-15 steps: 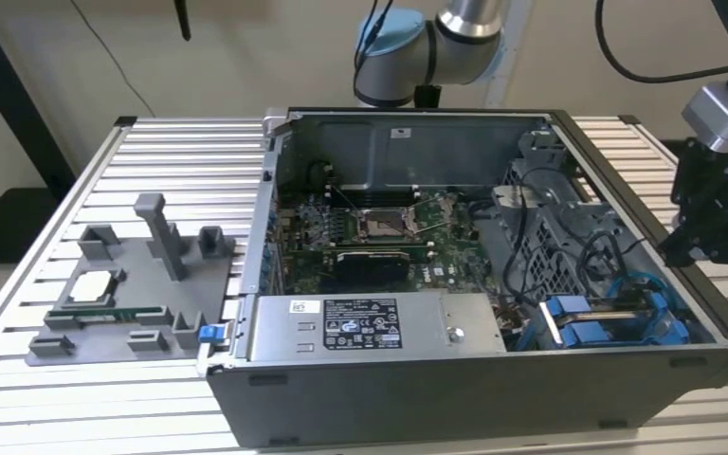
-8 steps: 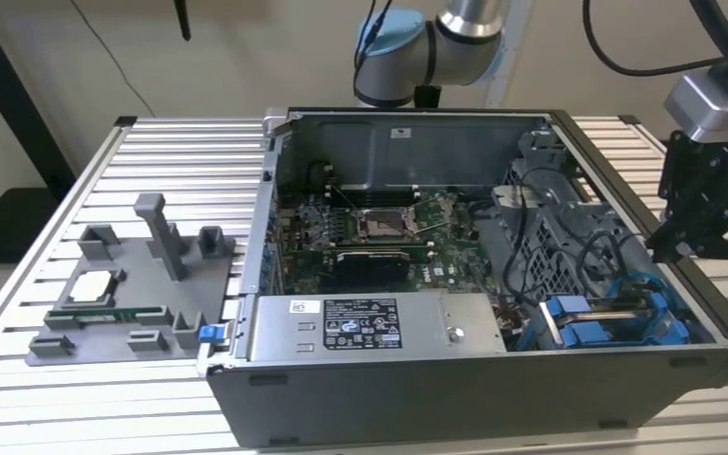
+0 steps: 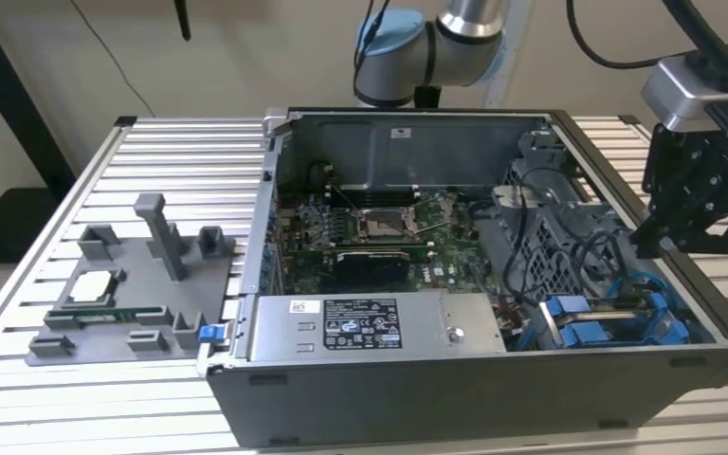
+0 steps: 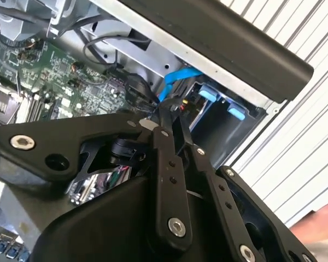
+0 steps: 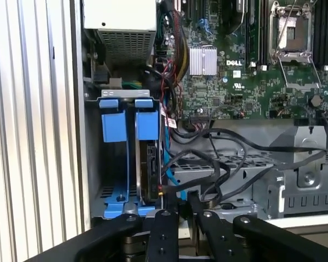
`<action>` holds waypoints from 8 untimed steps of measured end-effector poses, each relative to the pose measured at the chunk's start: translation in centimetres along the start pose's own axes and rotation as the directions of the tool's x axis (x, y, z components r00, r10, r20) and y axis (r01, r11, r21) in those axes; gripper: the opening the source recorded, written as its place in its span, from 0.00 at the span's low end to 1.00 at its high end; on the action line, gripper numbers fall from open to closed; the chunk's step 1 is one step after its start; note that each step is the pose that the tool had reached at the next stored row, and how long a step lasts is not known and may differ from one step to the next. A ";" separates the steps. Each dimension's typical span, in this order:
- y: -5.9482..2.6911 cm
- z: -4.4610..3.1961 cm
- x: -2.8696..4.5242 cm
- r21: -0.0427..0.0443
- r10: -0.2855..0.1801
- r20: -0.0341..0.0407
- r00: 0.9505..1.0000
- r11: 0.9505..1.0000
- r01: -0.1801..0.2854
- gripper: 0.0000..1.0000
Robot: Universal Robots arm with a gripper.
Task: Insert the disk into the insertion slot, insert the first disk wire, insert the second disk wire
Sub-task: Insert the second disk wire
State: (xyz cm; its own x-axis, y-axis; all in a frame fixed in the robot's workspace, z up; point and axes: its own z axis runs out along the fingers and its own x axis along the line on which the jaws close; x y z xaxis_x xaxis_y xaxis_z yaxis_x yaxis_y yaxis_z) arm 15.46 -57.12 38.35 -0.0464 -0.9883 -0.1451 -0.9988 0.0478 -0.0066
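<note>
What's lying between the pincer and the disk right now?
In the first wrist view, a blue cable runs between the pincer and the disk, beside looped black wires.

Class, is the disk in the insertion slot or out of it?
In. In the first wrist view the disk stands on edge inside the grey insertion slot, right by the blue tabs.

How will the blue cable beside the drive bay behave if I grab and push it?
Probably floppy yet springy: the blue cable arcs freely beside the disk, so a push likely bends it. It is likely light, being thin. It may snag the black wires looping close by.
</note>
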 end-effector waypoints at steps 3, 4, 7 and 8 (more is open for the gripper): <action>0.58 -0.33 -0.02 0.000 0.001 0.000 1.000 1.000 -0.001 1.00; 0.75 -0.44 -0.02 0.000 0.001 0.000 1.000 1.000 -0.001 1.00; 1.26 -0.75 -0.04 0.000 0.002 0.000 1.000 1.000 -0.002 1.00; 1.44 -0.82 -0.04 0.001 0.002 0.000 1.000 1.000 -0.002 1.00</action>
State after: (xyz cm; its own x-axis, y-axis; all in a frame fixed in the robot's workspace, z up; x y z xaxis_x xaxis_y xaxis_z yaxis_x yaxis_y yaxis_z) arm 14.01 -57.13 39.16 -0.0484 -0.9882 -0.1452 -0.9987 0.0500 -0.0069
